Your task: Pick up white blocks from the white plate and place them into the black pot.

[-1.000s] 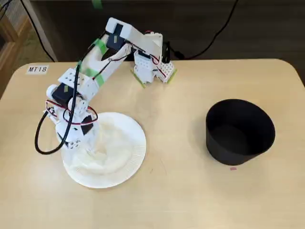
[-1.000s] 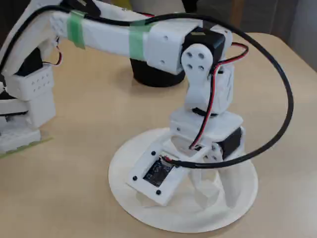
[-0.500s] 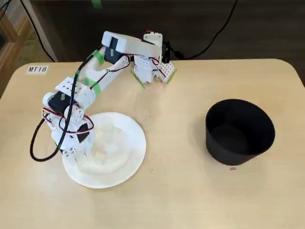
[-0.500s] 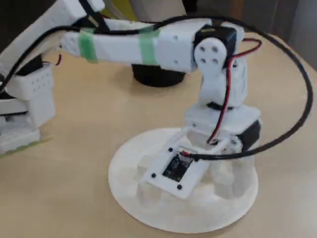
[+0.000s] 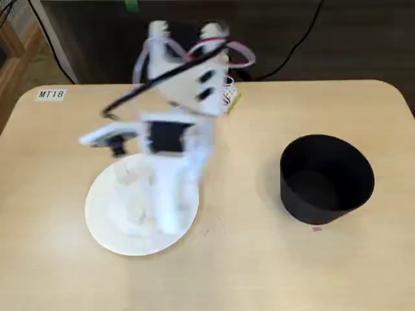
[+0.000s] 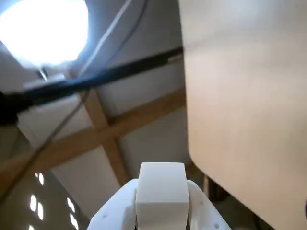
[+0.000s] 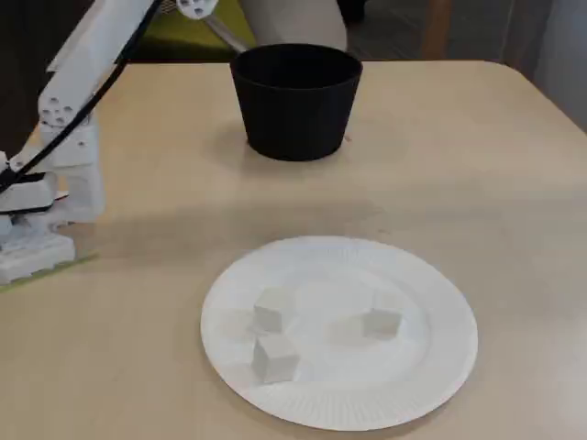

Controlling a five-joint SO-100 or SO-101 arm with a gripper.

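A white block [image 6: 160, 184] sits clamped between the two fingers of my gripper [image 6: 161, 196] in the wrist view, which looks out past the table edge toward the ceiling. In a fixed view the arm is motion-blurred and raised above the white plate [image 5: 104, 227], with the gripper [image 5: 167, 217] a pale streak over the plate's right side. Three white blocks [image 7: 271, 310] lie on the white plate [image 7: 440, 367]: two at the left, one at the right. The black pot [image 5: 324, 178] stands apart at the right, and at the table's far side [image 7: 295, 101] in a fixed view.
The arm's base [image 7: 37, 229] is fixed at the table's left in a fixed view. A label reading MT18 [image 5: 50, 94] is stuck near the table's far-left corner. A small pink mark [image 5: 317, 229] lies just in front of the pot.
The gripper was down on the plate among the blocks. Now the arm has swung up and off the plate with one block in its fingers, leaving the plate uncovered.
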